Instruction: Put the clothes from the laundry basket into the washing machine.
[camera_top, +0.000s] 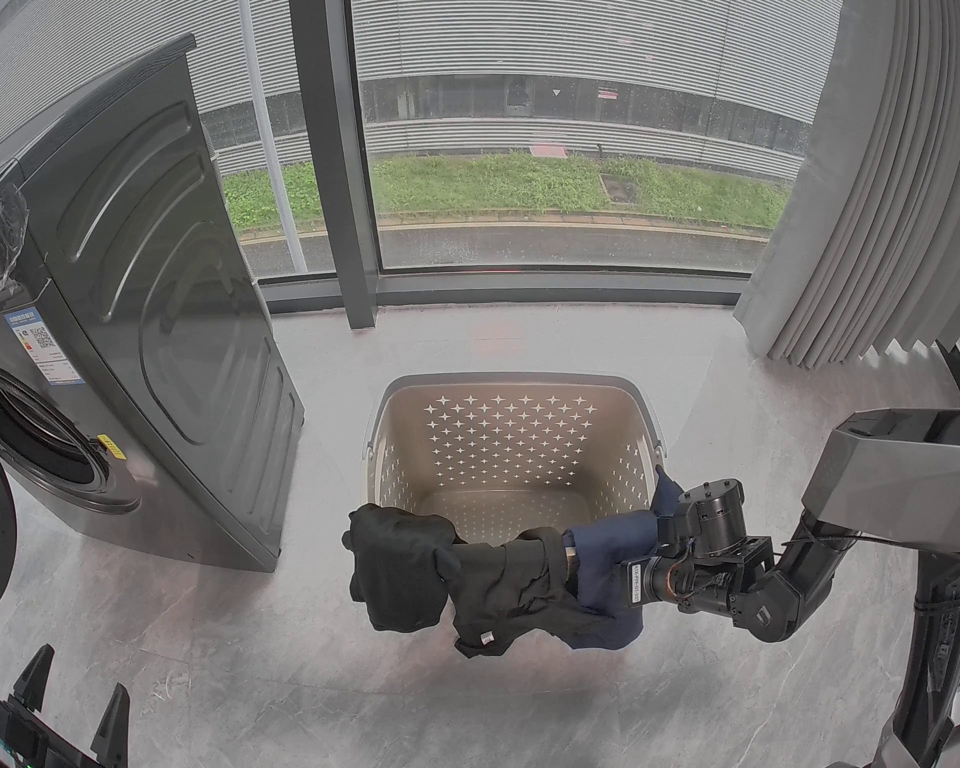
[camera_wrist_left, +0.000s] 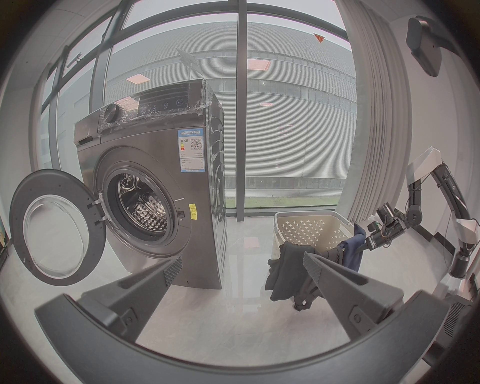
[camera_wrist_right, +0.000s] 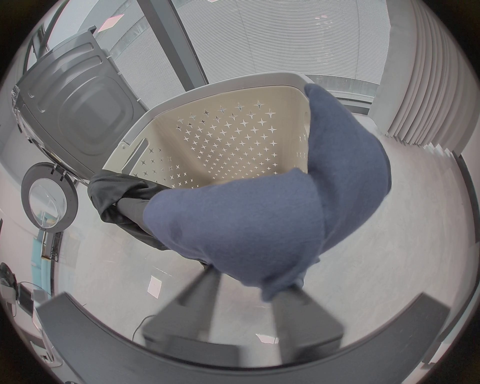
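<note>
Right hand is closing on the navy garment, fingertips buried under it; left hand gapes wide, empty, half cropped.

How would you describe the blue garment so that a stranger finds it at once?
Find the beige laundry basket below the window. On its near rim, the blue garment hangs rightmost, at the right pincer. The clothes beside it are black.
</note>
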